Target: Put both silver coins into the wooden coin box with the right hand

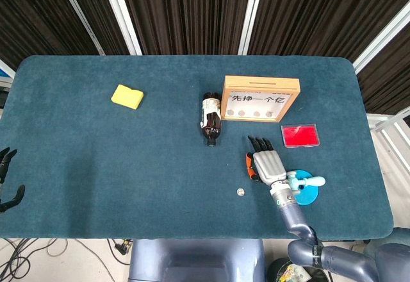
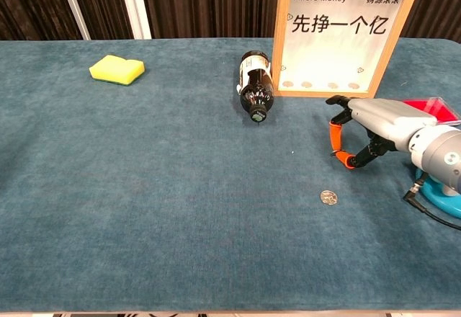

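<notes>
The wooden coin box (image 1: 260,98) (image 2: 345,34) stands upright at the back right, a slot along its top. One silver coin (image 1: 240,192) (image 2: 328,197) lies flat on the blue cloth, near the front. My right hand (image 1: 266,165) (image 2: 376,124) hovers low between that coin and the box. Its orange thumb and a curled finger meet in a pinch, and a small silver edge, seemingly the second coin (image 2: 333,154), shows there. The other fingers stretch out toward the box. My left hand (image 1: 6,181) hangs off the table's left edge, fingers apart and holding nothing.
A brown bottle (image 1: 211,118) (image 2: 256,88) lies on its side left of the box. A red flat case (image 1: 300,135) sits right of the hand, a blue round disc (image 1: 307,190) with a cable beside the wrist. A yellow sponge (image 1: 127,96) lies at the far left.
</notes>
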